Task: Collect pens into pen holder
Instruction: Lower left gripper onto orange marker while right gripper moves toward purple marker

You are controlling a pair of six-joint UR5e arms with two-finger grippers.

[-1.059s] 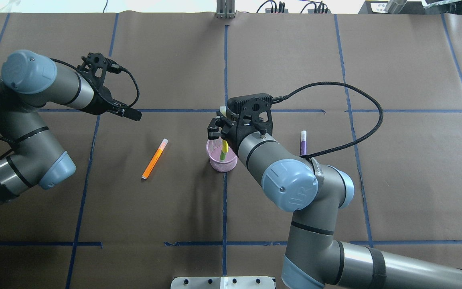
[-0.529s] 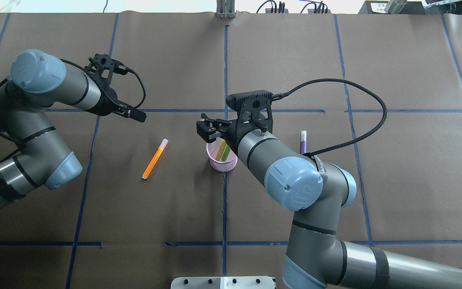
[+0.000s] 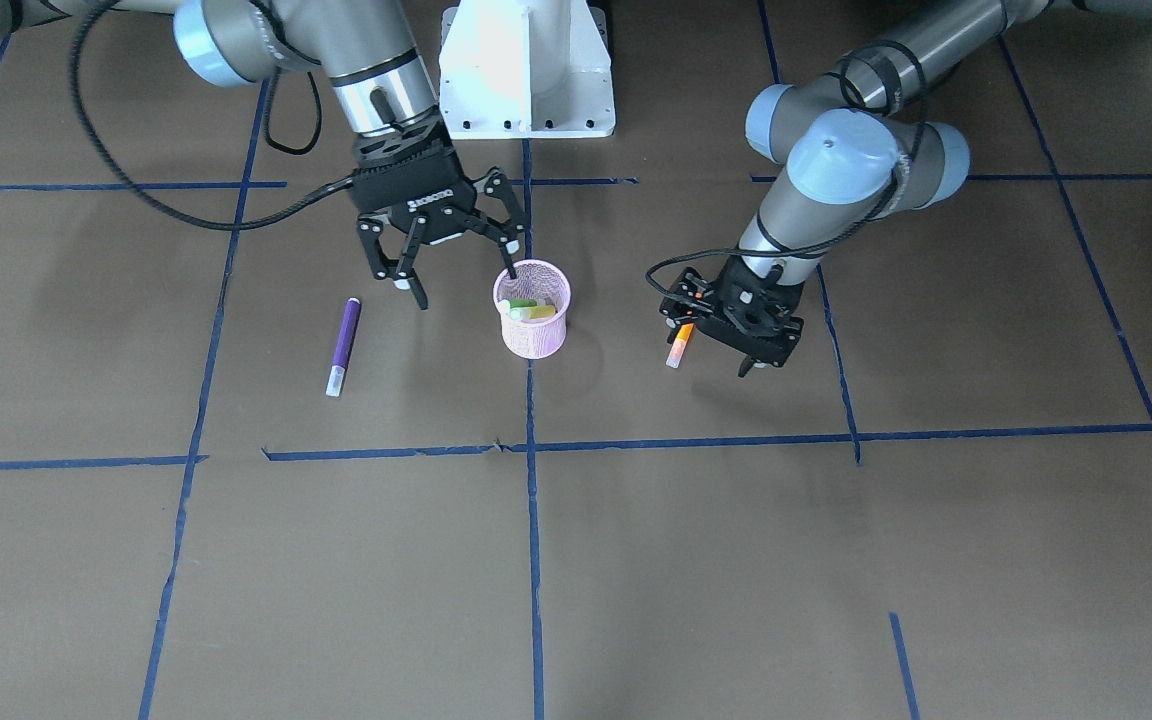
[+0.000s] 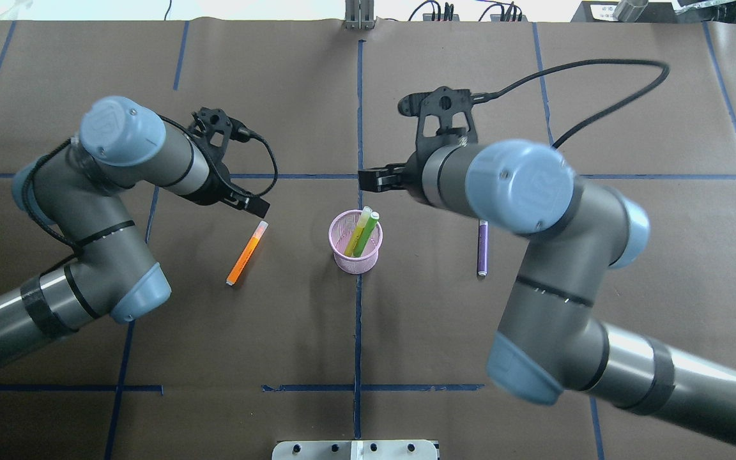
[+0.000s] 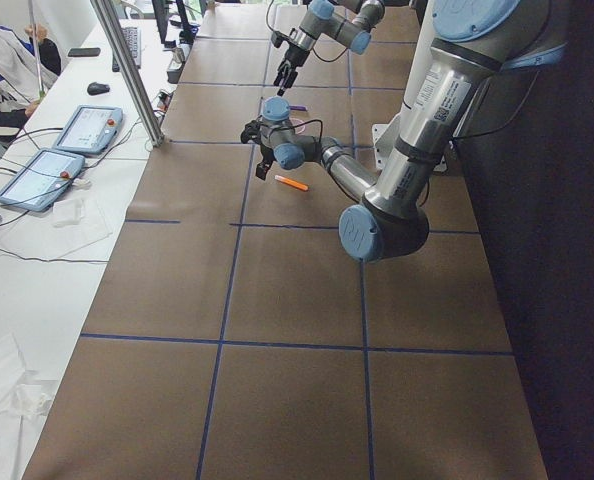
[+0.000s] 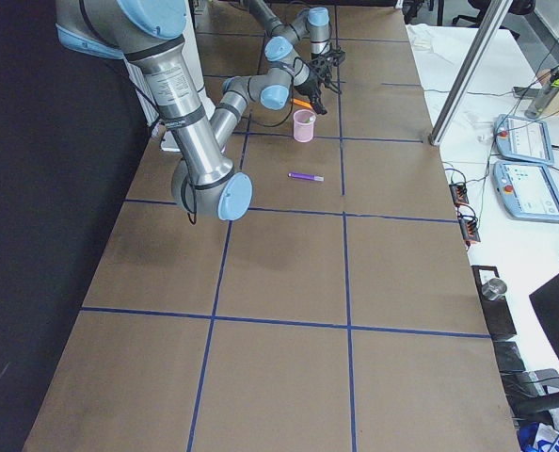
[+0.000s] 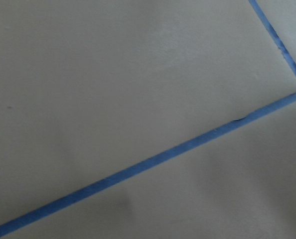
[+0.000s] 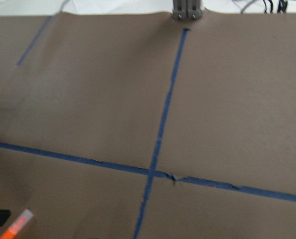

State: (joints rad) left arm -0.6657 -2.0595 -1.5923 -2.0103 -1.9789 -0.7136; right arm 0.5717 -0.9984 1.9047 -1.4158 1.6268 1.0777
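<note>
The pink mesh pen holder [image 4: 356,254] stands at the table's middle with a yellowish pen [image 4: 358,234] and a light green pen [image 4: 368,230] leaning inside it. An orange pen [image 4: 246,253] lies flat to its left, and a purple pen [image 4: 483,248] lies flat to its right. My right gripper [image 3: 466,283] hangs open and empty just behind the holder [image 3: 533,335], one fingertip over its rim. Hovering just over the orange pen's [image 3: 678,349] capped end is my left gripper [image 3: 711,345], open and holding nothing.
Brown paper marked with blue tape lines [image 4: 358,319] covers the table. The robot's white base plate [image 3: 528,70] sits at the near edge between the arms. A black cable [image 4: 591,89] loops from the right wrist.
The right gripper opened, dropped the yellowish pen into the holder beside the green one, then drew up and to the right. The left arm swung right, its gripper hovering open over the orange pen.
</note>
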